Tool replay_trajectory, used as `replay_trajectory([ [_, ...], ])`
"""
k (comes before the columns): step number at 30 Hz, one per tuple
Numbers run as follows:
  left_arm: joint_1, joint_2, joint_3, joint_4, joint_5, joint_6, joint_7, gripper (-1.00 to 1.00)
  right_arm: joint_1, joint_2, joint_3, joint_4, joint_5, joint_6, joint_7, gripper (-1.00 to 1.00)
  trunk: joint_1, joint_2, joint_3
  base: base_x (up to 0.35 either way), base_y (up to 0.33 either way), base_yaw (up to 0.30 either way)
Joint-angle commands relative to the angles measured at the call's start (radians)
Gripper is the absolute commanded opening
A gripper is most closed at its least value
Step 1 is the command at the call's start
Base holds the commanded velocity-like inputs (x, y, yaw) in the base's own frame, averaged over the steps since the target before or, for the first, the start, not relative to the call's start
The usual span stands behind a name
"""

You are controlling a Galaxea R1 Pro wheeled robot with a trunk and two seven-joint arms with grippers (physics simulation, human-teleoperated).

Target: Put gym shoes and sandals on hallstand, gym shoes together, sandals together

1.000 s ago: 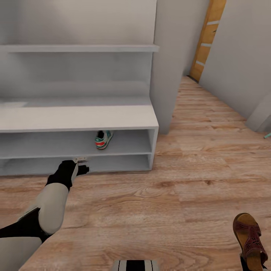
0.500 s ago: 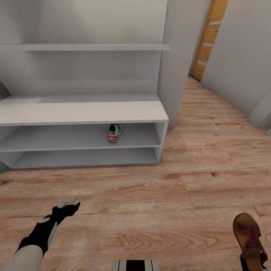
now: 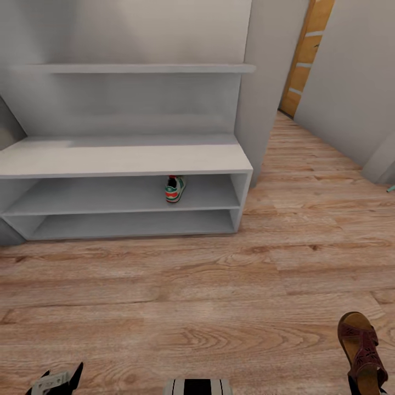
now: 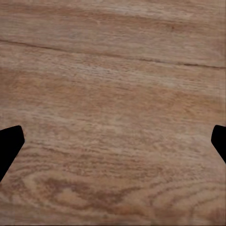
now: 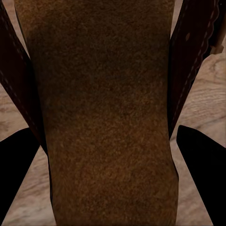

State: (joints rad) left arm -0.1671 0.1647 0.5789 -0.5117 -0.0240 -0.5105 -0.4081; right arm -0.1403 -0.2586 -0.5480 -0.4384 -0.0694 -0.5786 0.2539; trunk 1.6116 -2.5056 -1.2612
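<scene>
One gym shoe [image 3: 174, 188], white with green and red-orange patches, stands on the upper open level of the light grey hallstand [image 3: 126, 159], right of its middle, heel toward me. A brown sandal [image 3: 362, 351] hangs at the lower right of the head view. In the right wrist view its tan footbed [image 5: 103, 94] runs between the dark fingers of my right gripper [image 5: 113, 155], which is shut on it. My left gripper [image 3: 55, 379] shows at the bottom left, low over the corridor floor [image 3: 219, 285]. In the left wrist view this gripper [image 4: 113, 141] is open with only planks below it.
A grey wall pillar [image 3: 269, 82] stands right of the hallstand. Beyond it the corridor runs back to an orange-brown door [image 3: 304, 55]. A floating shelf [image 3: 137, 68] hangs above the bench. My base [image 3: 197, 387] shows at the bottom middle.
My left arm has drawn back from the front of the hallstand's lower shelf to the bottom left corner. The camera has shifted, so the hallstand sits further right. The sandal keeps its place in view.
</scene>
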Motion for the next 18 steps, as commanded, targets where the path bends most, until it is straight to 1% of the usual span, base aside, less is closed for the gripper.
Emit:
replay_trajectory([
  [1, 0.003, 0.002, 0.008, 0.003, 0.004, -0.005, -0.009, 1.00, -0.001, 0.001, -0.004, 0.001, -0.008, -0.002, 0.012, -1.00, 0.000, 0.000, -0.001, -0.008, 0.008, 0.000],
  [4, 0.013, 0.008, 0.008, 0.009, 0.022, -0.012, -0.004, 1.00, -0.001, 0.002, -0.004, -0.001, -0.009, -0.001, 0.012, -1.00, 0.000, 0.000, -0.001, -0.003, 0.003, 0.000],
  [8, 0.016, 0.000, 0.005, 0.032, 0.022, -0.015, -0.002, 1.00, -0.001, 0.006, -0.004, 0.000, -0.009, -0.002, 0.012, -1.00, 0.000, 0.000, -0.001, 0.000, 0.000, 0.000],
  [11, 0.017, -0.002, 0.004, 0.037, 0.020, -0.016, -0.002, 1.00, -0.001, 0.011, -0.005, 0.000, -0.009, -0.003, 0.012, -1.00, 0.000, 0.000, -0.001, 0.000, 0.017, 0.000],
  [18, 0.017, -0.004, 0.003, 0.042, 0.020, -0.016, -0.003, 1.00, -0.001, 0.013, -0.006, 0.000, -0.009, -0.003, 0.012, -1.00, 0.000, 0.000, -0.001, 0.000, 0.278, 0.000],
])
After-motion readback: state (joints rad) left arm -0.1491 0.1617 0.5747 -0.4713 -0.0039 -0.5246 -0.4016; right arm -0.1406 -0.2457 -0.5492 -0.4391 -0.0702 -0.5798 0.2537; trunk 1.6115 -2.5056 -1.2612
